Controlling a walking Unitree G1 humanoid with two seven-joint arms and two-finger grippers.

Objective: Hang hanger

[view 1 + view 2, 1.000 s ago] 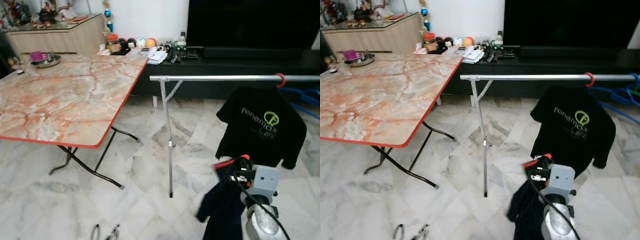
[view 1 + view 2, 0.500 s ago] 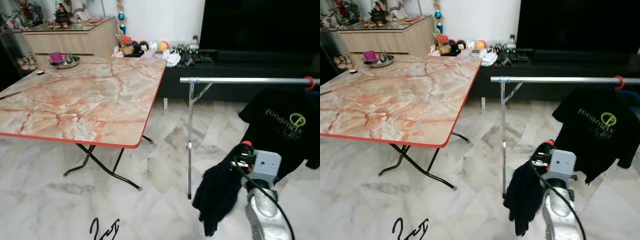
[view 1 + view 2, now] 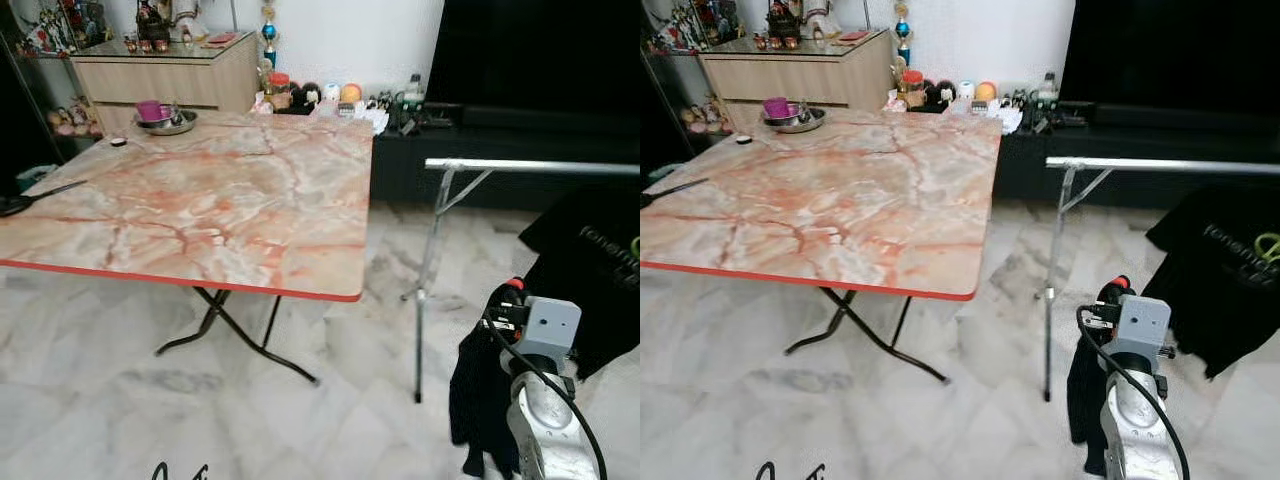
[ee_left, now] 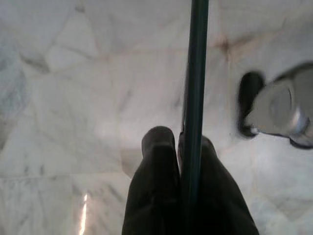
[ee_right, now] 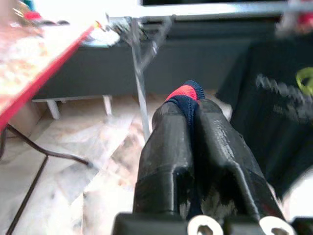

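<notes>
Dark navy garment (image 3: 482, 395), red-trimmed at its collar, is seen clamped between the fingers of the right gripper (image 5: 188, 105) and hangs limp at 5 o'clock in the head views, just in front of the rack's upright leg. The silver rail (image 3: 540, 166) is seen at 2 o'clock; a black printed T-shirt (image 3: 1230, 275) hangs from it at 3 o'clock. A thin dark-green hanger wire (image 4: 195, 83) is pinched in the left gripper (image 4: 180, 142) above the marble floor (image 3: 120, 400). The marble-patterned counter (image 3: 200, 200) with red edging lies at 10 o'clock, a metal bowl (image 3: 168, 122) at its far corner.
</notes>
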